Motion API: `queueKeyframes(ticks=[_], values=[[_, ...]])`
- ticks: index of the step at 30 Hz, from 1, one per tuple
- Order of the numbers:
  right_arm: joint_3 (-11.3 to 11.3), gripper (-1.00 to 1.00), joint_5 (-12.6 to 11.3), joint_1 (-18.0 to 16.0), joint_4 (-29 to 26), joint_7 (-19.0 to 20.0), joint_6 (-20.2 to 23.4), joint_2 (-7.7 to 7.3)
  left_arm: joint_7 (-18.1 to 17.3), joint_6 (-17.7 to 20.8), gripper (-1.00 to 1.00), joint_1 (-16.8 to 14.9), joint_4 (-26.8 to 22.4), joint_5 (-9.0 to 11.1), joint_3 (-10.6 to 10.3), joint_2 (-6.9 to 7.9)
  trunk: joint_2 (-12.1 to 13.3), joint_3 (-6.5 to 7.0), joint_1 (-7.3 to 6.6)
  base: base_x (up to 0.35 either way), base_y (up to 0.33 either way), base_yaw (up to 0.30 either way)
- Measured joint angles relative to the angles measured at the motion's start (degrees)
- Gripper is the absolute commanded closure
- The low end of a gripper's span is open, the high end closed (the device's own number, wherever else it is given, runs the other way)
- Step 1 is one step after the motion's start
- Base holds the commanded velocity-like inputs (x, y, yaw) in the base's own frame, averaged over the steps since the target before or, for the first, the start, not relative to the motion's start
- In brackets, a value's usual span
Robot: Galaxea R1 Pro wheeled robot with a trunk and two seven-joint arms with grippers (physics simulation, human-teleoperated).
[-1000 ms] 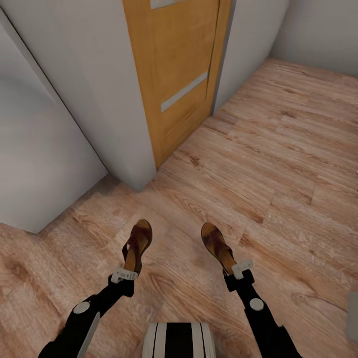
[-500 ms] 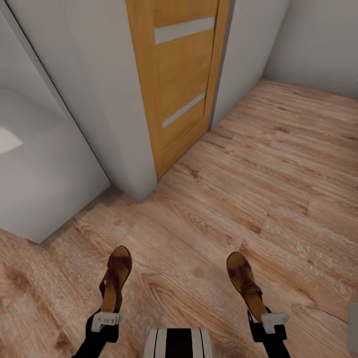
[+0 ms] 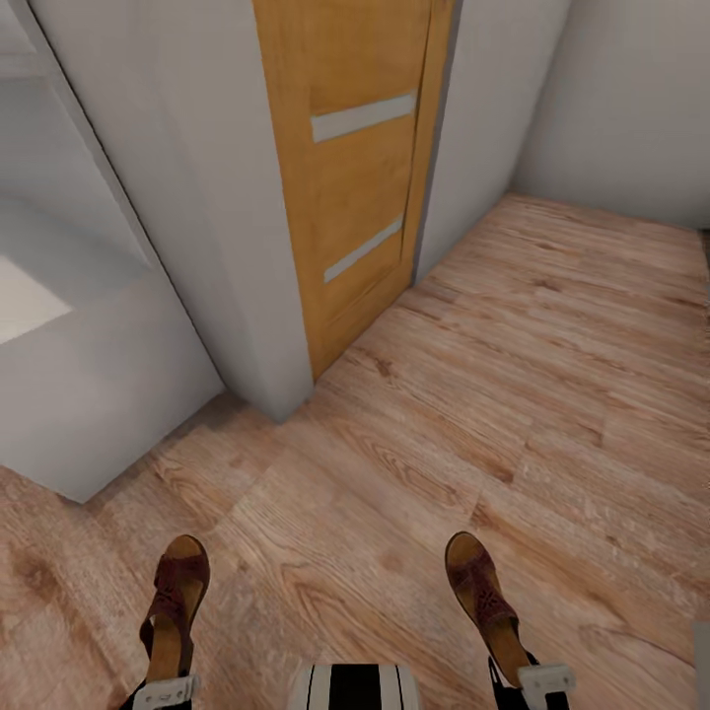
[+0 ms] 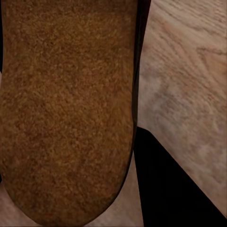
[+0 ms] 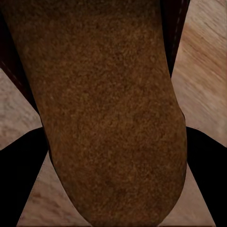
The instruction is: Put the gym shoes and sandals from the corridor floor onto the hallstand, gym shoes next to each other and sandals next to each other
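Along the left of the head view stands a pale-grey unit (image 3: 89,414), its flat face meeting the corridor floor (image 3: 552,394), light brown wood planks with strong grain. Beside it a grey wall corner (image 3: 237,247) juts forward, and next to that is an orange-brown wooden door (image 3: 360,177) with two pale horizontal strips. Further right, plain grey walls (image 3: 611,99) close the corridor.

Low at the left, the left gripper (image 3: 163,692) clamps the heel end of one sandal (image 3: 173,602), held above the planks with its toe pointing away. The left wrist view shows that sandal's rough brown sole close up, floor beside it. A striped black-and-white part of the robot (image 3: 355,687) sits between the arms. At the right, the right gripper (image 3: 540,680) likewise grips the heel of the other sandal (image 3: 481,602), toe forward.
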Motion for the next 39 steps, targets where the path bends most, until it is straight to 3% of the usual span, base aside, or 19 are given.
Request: queueKeyframes(ticks=[10,14,18,20,25,28,32,39], values=[[-0.2,1.0,0.0,0.0,4.3,-0.2,-2.6,-0.13,0.1,-2.3,1.0,0.0,4.1,0.1,0.6,-0.02,0.1,3.04,-0.26,0.0,0.0,-0.165],[-2.3,1.0,-0.1,0.0,4.5,-0.2,-3.2,-0.27,0.1,-2.6,1.0,0.0,4.6,0.2,0.7,0.09,0.2,4.25,-0.36,0.0,0.0,-0.188],[-6.7,1.0,-0.2,0.0,4.8,0.0,-3.4,-0.42,0.1,-2.7,1.0,0.0,4.8,0.1,0.7,0.33,0.2,5.46,-0.46,0.0,0.0,-0.189],[-7.6,1.0,0.2,0.0,5.5,0.1,-3.5,-0.43,0.1,-2.8,1.0,0.0,5.0,-0.1,0.7,0.35,0.3,6.06,-0.52,0.0,0.0,-0.19],[-8.1,1.0,0.4,0.0,8.3,0.1,-3.6,-0.44,0.1,-2.8,1.0,0.0,5.8,-0.2,0.7,0.32,0.3,7.57,-0.64,0.0,0.0,-0.189],[-8.0,1.0,0.5,0.0,9.1,0.1,-3.7,-0.44,0.1,-3.1,1.0,0.0,5.9,-0.1,0.7,0.32,1.5,8.36,-1.26,0.0,0.0,-0.184],[-8.0,1.0,0.5,0.0,9.1,0.2,-3.7,-0.45,0.1,-6.5,1.0,0.0,7.1,0.1,0.7,0.33,3.1,9.39,-2.14,0.0,0.0,-0.176],[-8.0,1.0,0.5,0.0,9.2,0.3,-3.8,-0.45,0.1,-6.9,1.0,0.0,7.4,0.0,0.6,0.27,5.9,11.22,-3.68,0.0,0.0,-0.121]])
